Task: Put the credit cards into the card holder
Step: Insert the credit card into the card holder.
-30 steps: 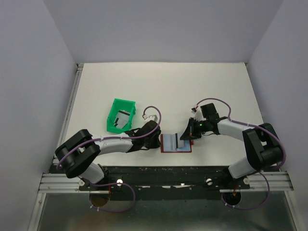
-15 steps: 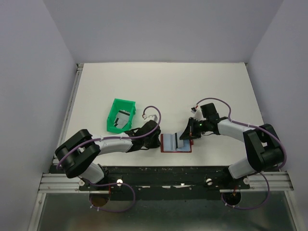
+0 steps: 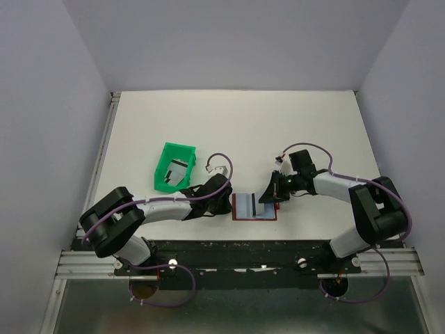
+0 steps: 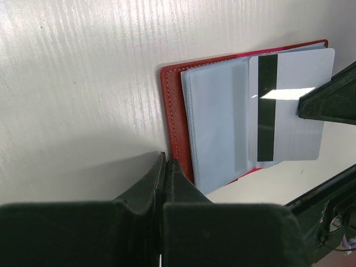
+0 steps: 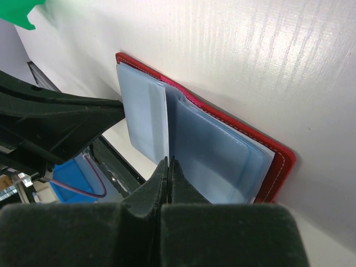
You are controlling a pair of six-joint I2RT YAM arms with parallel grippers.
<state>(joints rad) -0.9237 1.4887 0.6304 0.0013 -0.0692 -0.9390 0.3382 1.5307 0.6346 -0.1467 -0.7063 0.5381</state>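
**One card held over the open holder**

From above, the card holder (image 3: 254,207) lies open on the table (image 3: 278,132) by its near edge, between the two grippers. The left wrist view shows a card (image 4: 292,105), dark stripe up, over the holder's pale blue inside, pinched at one edge by the right gripper (image 3: 268,197). The left gripper (image 4: 164,161) is clenched on nothing, its tip at the holder's red border. Only the overhead view shows the green tray (image 3: 161,182) holding more cards (image 3: 179,169)

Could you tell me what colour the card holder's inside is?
The card holder is pale blue inside; the left wrist view shows it best.
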